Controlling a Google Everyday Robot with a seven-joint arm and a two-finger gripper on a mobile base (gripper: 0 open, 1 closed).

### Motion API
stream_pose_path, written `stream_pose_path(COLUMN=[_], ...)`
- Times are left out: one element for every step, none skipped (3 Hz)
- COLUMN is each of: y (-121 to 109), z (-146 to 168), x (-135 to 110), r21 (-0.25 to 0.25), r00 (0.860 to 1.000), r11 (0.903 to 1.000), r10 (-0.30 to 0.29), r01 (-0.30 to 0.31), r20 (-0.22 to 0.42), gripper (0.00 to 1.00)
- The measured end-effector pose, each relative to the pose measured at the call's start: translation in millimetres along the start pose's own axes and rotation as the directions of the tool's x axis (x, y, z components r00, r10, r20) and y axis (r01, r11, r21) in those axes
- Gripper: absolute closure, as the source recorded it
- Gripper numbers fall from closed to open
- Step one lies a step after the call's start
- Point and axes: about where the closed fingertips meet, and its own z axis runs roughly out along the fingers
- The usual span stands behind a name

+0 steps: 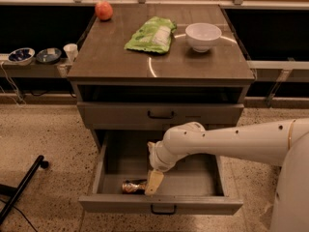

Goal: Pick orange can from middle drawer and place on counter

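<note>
The orange can lies on its side on the floor of the open middle drawer, near the front wall, left of centre. My gripper reaches down into the drawer from the right on a white arm and sits right at the can's right end, touching it or nearly so. The counter is the dark cabinet top above, with a pale curved ring mark.
On the counter are a red-orange fruit at the back left, a green bag and a white bowl. A closed drawer front sits above the open one. Small bowls and a cup stand on a left shelf. A black leg lies on the floor.
</note>
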Motion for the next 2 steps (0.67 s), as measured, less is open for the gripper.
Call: stream_pose_path(y=[-10,-18], z=[20,42], x=[10,18], r21=[-0.014,-0.029], r00=[0.999,0.999], r11=[0.9999,0.9996], r10=[0.004,-0.007], r01=[-0.004,0.005], r20=[-0.035,-0.048], gripper=[0.00,0.16])
